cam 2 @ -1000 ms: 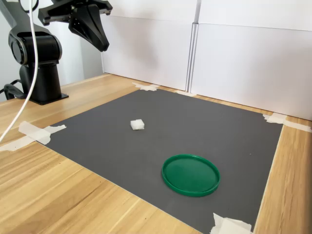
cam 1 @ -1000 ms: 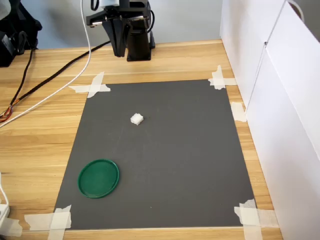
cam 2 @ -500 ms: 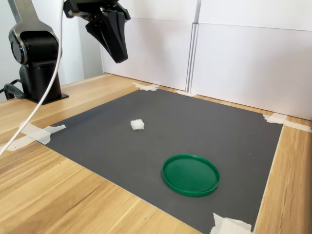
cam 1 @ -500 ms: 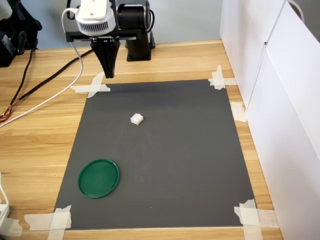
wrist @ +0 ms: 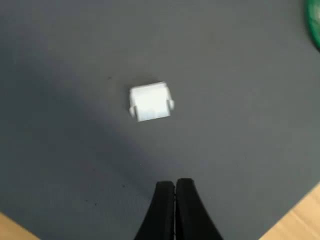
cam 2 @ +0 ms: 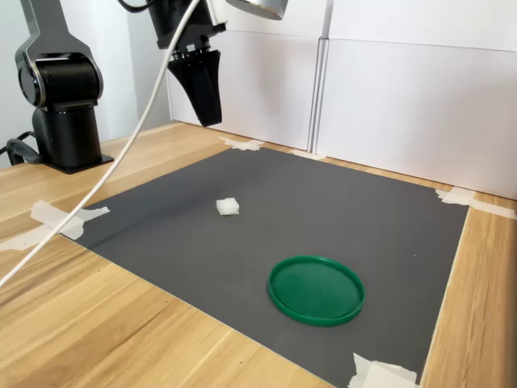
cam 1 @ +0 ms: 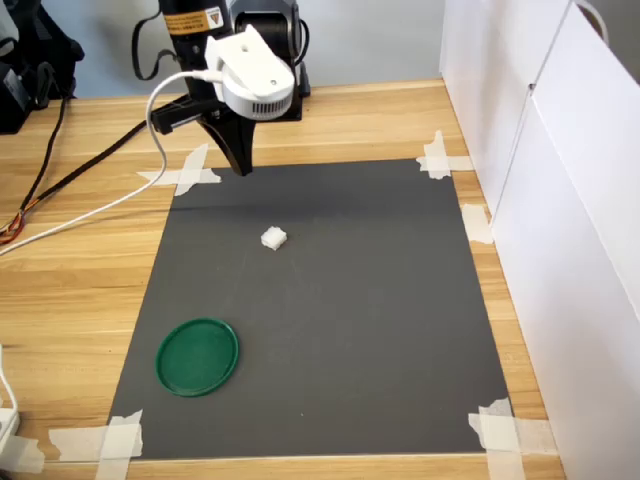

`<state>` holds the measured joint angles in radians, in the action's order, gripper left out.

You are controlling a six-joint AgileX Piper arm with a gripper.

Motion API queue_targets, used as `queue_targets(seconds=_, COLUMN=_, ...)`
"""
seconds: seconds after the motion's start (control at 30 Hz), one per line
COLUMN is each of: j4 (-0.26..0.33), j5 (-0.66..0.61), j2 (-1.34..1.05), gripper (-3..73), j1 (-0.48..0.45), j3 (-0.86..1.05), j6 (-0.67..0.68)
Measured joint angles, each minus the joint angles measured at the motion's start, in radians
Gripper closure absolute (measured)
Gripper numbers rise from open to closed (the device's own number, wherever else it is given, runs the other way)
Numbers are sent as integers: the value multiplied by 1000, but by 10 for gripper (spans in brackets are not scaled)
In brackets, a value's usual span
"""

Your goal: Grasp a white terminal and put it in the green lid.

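Observation:
A tiny white terminal (cam 1: 273, 238) (cam 2: 228, 206) (wrist: 150, 101) lies on the dark grey mat (cam 1: 400, 300), toward its far side in the first exterior view. The round green lid (cam 1: 197, 356) (cam 2: 316, 289) rests flat on the mat near the near-left corner in the first exterior view; only its edge (wrist: 315, 25) shows in the wrist view. My gripper (cam 1: 241, 165) (cam 2: 209, 120) (wrist: 175, 187) hangs in the air above the mat's far edge, short of the terminal. Its two black fingers are pressed together with nothing between them.
White tape strips (cam 1: 185, 172) hold the mat's corners to the wooden table (cam 1: 80, 270). White panels (cam 1: 560, 200) wall off the first exterior view's right side. Black and white cables (cam 1: 90, 170) trail over the table at that view's left, by the arm's base (cam 2: 65, 121).
The arm has swung out from its base toward the mat and lowered, bringing the shut gripper closer to the terminal. Terminal and lid have not moved.

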<state>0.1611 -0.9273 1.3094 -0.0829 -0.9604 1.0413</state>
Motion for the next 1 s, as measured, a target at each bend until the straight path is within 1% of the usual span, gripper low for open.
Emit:
queue_targets(seconds=0.1, j4=1, j5=-5, j2=7, gripper=716, j1=0, j3=0, j6=44)
queue_targets(seconds=0.3, j4=2, j5=-27, j2=47, gripper=714, j1=0, j3=-16, j6=54)
queue_targets(seconds=0.37, j4=2, j5=-58, j2=76, gripper=700, j1=0, j3=-36, j6=61)
queue_targets(seconds=0.43, j4=2, j5=-90, j2=96, gripper=666, j1=0, j3=-58, j6=64)
queue_targets(seconds=0.47, j4=5, j5=-100, j2=104, gripper=638, j1=0, j3=-69, j6=65)
queue_targets(seconds=0.53, j4=12, j5=-107, j2=114, gripper=556, j1=0, j3=-88, j6=67)
queue_targets(seconds=0.63, j4=23, j5=-106, j2=125, gripper=392, j1=0, j3=-105, j6=42)
queue_targets(seconds=0.73, j4=24, j5=-107, j2=139, gripper=201, j1=0, j3=-105, j6=-15)
queue_targets(seconds=0.8, j4=25, j5=-109, j2=146, gripper=93, j1=0, j3=-105, j6=-29)
queue_targets(seconds=0.9, j4=27, j5=-153, j2=147, gripper=8, j1=0, j3=-105, j6=-18)
queue_targets(seconds=1.0, j4=27, j5=-220, j2=147, gripper=-11, j1=0, j3=-104, j6=27)
